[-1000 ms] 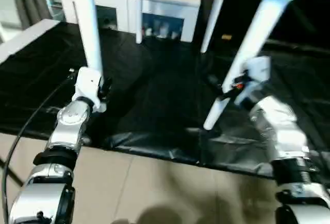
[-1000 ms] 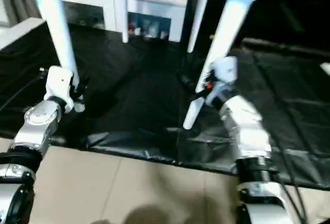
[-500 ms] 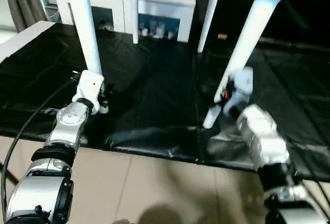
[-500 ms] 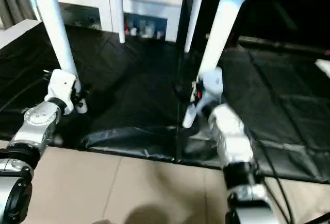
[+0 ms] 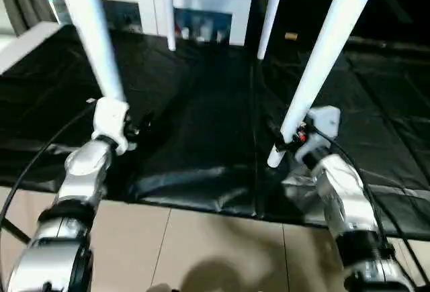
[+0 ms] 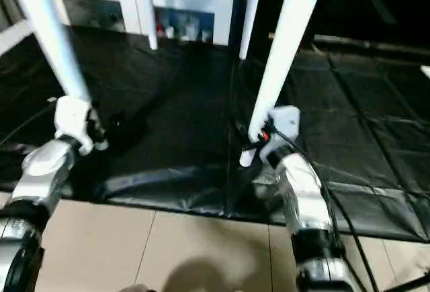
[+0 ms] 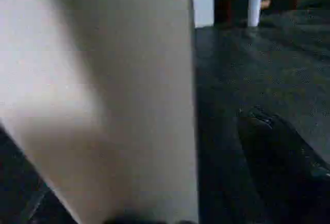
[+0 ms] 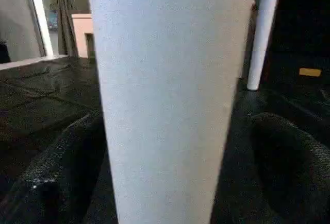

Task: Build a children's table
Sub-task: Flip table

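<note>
On the black plastic floor sheet [image 5: 201,124], near its front edge, the all-white plastic children's table [image 5: 322,64] stands on four tapered tubular legs. My right gripper [image 6: 259,141] straddles the near right leg, fingers [image 8: 62,167] spread. My left gripper [image 5: 127,127] meets the near left leg; its fingers are opening. The table is probably light, stiff and slick, so I grasp low.

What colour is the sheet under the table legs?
Black; the sheet shows best in the left eye view.
</note>
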